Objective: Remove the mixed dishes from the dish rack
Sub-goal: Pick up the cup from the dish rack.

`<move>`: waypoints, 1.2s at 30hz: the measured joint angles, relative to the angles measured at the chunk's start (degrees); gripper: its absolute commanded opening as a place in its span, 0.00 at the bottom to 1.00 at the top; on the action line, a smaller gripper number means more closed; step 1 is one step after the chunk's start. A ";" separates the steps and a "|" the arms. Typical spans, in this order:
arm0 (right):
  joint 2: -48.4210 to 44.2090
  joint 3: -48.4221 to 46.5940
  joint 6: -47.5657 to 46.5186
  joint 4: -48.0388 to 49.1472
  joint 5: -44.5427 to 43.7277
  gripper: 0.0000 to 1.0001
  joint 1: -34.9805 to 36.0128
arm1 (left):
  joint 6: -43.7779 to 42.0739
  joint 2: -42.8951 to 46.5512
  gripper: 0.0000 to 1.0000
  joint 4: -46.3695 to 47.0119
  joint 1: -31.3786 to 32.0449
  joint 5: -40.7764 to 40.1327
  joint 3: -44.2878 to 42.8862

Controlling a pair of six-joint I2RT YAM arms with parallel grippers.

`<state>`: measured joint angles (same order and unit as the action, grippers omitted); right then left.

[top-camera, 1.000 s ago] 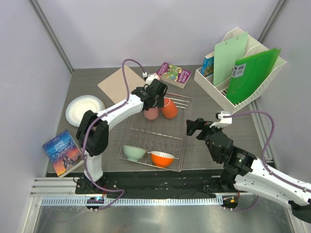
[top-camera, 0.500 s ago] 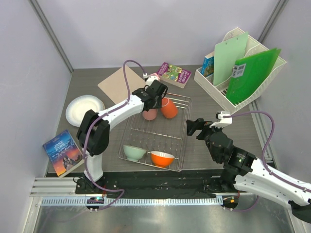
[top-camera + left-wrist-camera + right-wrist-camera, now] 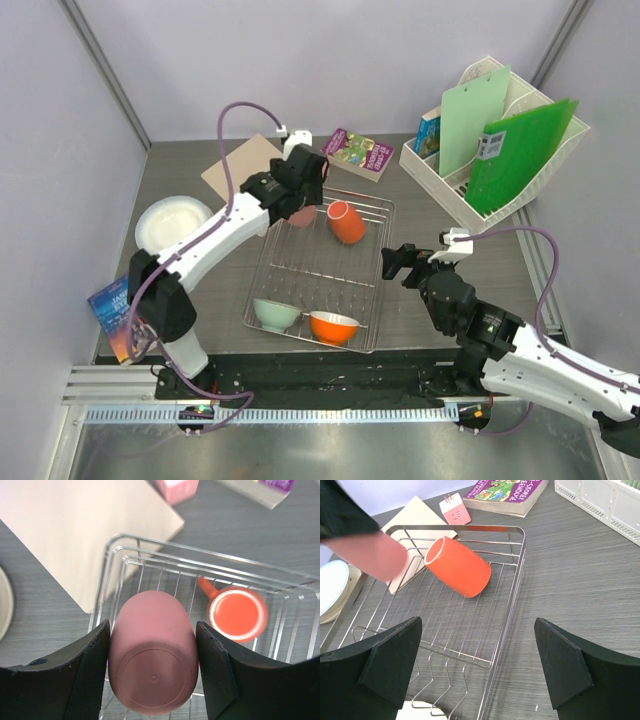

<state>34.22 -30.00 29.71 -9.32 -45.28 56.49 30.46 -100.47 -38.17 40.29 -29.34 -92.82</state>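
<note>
My left gripper point(image 3: 298, 205) is shut on the pink cup point(image 3: 152, 655), held base-up above the far left corner of the dish rack point(image 3: 375, 290). The pink cup also shows in the right wrist view point(image 3: 370, 555). The orange cup point(image 3: 347, 222) lies on its side in the rack's far end point(image 3: 458, 566). A mint-green bowl point(image 3: 276, 314) and an orange bowl point(image 3: 334, 326) sit at the rack's near end. Cream plates point(image 3: 172, 224) are stacked on the table to the left. My right gripper point(image 3: 402, 262) is open and empty, just right of the rack.
A beige board point(image 3: 245, 170) and a small pink box point(image 3: 176, 489) lie behind the rack. A purple book point(image 3: 360, 153) is at the back, another book point(image 3: 125, 312) at the front left. A white file organizer point(image 3: 490, 150) stands at the back right.
My left gripper has lifted the pink cup out of the rack and moved it almost straight up. The orange cup has stayed in the rack. The right arm has barely moved.
</note>
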 measured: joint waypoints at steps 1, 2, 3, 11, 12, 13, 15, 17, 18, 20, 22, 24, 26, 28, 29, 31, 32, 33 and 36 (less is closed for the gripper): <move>0.33 0.00 -0.04 0.00 -0.02 1.00 0.00 | -0.46 1.97 0.00 0.07 0.00 -0.46 -0.37; 0.44 -0.02 -0.07 0.00 0.02 1.00 0.00 | -0.63 3.50 0.00 0.00 0.00 -0.70 -0.55; 0.79 -0.07 -0.07 0.00 0.07 1.00 0.00 | -0.81 5.29 0.00 0.02 -0.04 -0.81 -0.59; 4.79 -3.23 -1.88 1.09 3.48 0.99 0.00 | 4.87 27.69 0.00 13.31 -6.14 16.55 11.02; 4.76 -3.41 -2.21 2.12 4.48 1.00 -0.09 | 6.84 30.47 0.00 16.33 -7.93 20.55 14.16; 4.50 -3.50 -2.36 2.82 5.25 1.00 -0.20 | 9.29 32.59 0.00 19.63 -9.68 24.44 17.03; 3.41 -3.48 -2.54 5.01 7.26 1.00 -0.92 | 14.32 34.99 0.00 27.43 -12.90 31.82 22.58; 1.55 -3.48 -2.49 8.33 10.38 1.00 -2.58 | 20.85 35.85 0.00 37.24 -15.08 38.53 29.18; 0.79 -3.48 -2.36 10.16 11.69 1.00 -3.85 | 24.00 35.91 0.01 42.38 -15.78 41.38 32.61; 0.44 -3.56 -1.31 12.90 14.88 1.00 -6.25 | 30.91 35.15 0.01 52.15 -16.65 46.34 38.64; 1.11 -3.98 0.11 15.65 18.93 0.99 -9.64 | 38.32 32.83 0.01 62.23 -17.14 50.97 43.25; 2.62 -4.04 2.38 18.45 23.45 0.99 -12.92 | 46.16 28.87 0.01 73.92 -17.20 54.73 45.64; 4.24 -3.96 5.51 21.79 29.11 0.98 -16.92 | 52.00 25.70 0.01 82.88 -17.20 57.29 46.40; 5.90 -3.91 8.13 24.46 33.73 0.98 -19.58 | 55.54 24.50 0.00 88.35 -17.20 58.99 46.58; 7.26 -3.76 9.97 26.53 37.05 0.97 -21.49 | 57.00 24.44 0.01 90.60 -17.20 59.65 46.60; 9.40 -3.58 12.52 29.90 41.57 0.96 -23.56 | 59.10 24.52 0.01 94.86 -17.20 60.81 46.60; 10.56 -3.39 13.81 31.82 43.71 0.96 -24.44 | 59.74 24.55 0.01 96.67 -17.20 61.33 46.60; 11.58 -3.17 14.78 33.62 45.55 0.96 -24.87 | 60.59 24.55 0.01 98.20 -17.20 61.86 46.60; 14.21 -3.08 16.85 37.42 49.68 0.95 -25.11 | 61.70 24.55 0.00 100.19 -17.20 63.01 46.60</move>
<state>48.42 -33.08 46.57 28.10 4.40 31.38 92.16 -75.92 62.02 23.09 33.67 -46.22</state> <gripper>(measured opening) 0.961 0.635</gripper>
